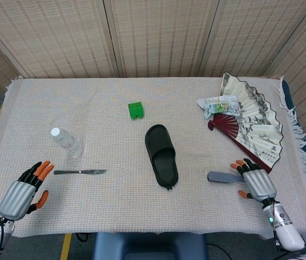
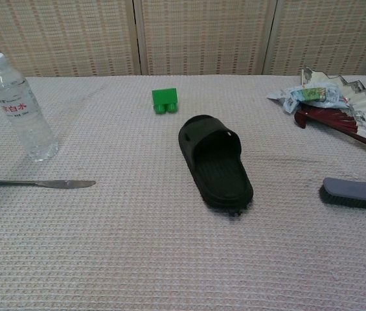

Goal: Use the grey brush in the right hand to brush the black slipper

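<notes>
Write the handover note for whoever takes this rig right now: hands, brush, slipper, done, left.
Left hand: open, holds nothing, near the table's front left corner.
Right hand: over the handle end of the grey brush, fingers apart; no grip shows.
Grey brush lies flat on the cloth, right of the black slipper, apart from it.
Done: reach to the brush.
Left: grip the brush, lift it, brush the slipper.
</notes>
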